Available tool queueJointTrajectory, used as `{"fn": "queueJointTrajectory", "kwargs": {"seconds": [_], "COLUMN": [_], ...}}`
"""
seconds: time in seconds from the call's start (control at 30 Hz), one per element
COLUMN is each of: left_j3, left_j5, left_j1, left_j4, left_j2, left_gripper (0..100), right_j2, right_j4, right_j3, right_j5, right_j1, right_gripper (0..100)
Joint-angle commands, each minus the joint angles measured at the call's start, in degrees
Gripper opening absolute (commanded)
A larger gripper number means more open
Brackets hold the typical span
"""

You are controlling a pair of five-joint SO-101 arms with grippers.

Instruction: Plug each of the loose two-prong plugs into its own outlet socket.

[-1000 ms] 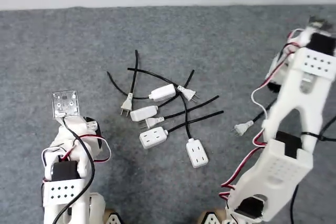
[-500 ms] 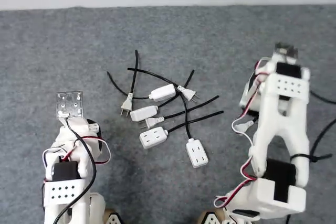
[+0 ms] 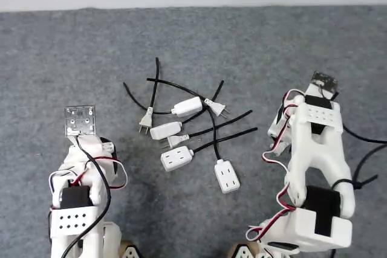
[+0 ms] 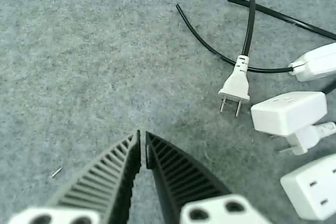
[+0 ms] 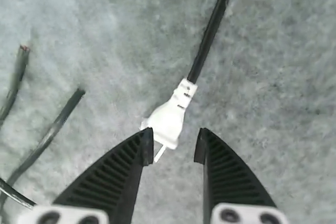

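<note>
Several white two-prong plugs and white outlet sockets on black cords lie tangled mid-table on grey carpet. In the high view I see a plug (image 3: 145,122), a second plug (image 3: 216,108), a third plug (image 3: 176,141), and sockets (image 3: 186,107), (image 3: 165,130), (image 3: 176,159), (image 3: 227,176). My left gripper (image 4: 143,136) is shut and holds nothing, low over bare carpet short of a plug (image 4: 234,85) and a socket (image 4: 289,112). My right gripper (image 5: 175,134) is open, its fingers either side of a separate loose plug (image 5: 169,120) lying on the carpet, prongs toward the camera.
The carpet (image 3: 242,40) runs to a pale wall at the back. Cut black cord ends (image 5: 58,124) lie near the right gripper. The right arm (image 3: 317,143) stands over the table's right side, the left arm (image 3: 81,167) at the near left.
The right arm has swung in from the far right edge and lowered over the loose plug on the right, now covering it in the high view. The left arm has barely shifted.
</note>
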Motion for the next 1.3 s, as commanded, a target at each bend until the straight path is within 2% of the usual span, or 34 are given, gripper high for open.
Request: {"fn": "queueJointTrajectory", "kwargs": {"seconds": [0.0, 0.5, 0.67, 1.27], "left_j3": [-0.7, -0.7, -0.7, -0.8], "left_j5": [-0.5, -0.5, -0.5, -0.5], "left_j1": [0.2, 0.2, 0.0, 0.2], "left_j4": [-1.1, -1.1, -1.1, 0.0], "left_j2": [-0.6, -0.6, -0.7, -0.7], "left_gripper": [2, 2, 2, 2], "right_j2": [-2.6, 1.1, 6.6, 8.0], "right_j4": [-3.6, -10.2, -10.0, -6.4], "right_j3": [0.6, 2.7, -1.1, -5.6], "right_j5": [-2.7, -5.9, -6.2, -4.1], "right_j1": [0.5, 2.1, 3.0, 3.6], "right_gripper": [14.4, 14.0, 8.3, 8.4]}}
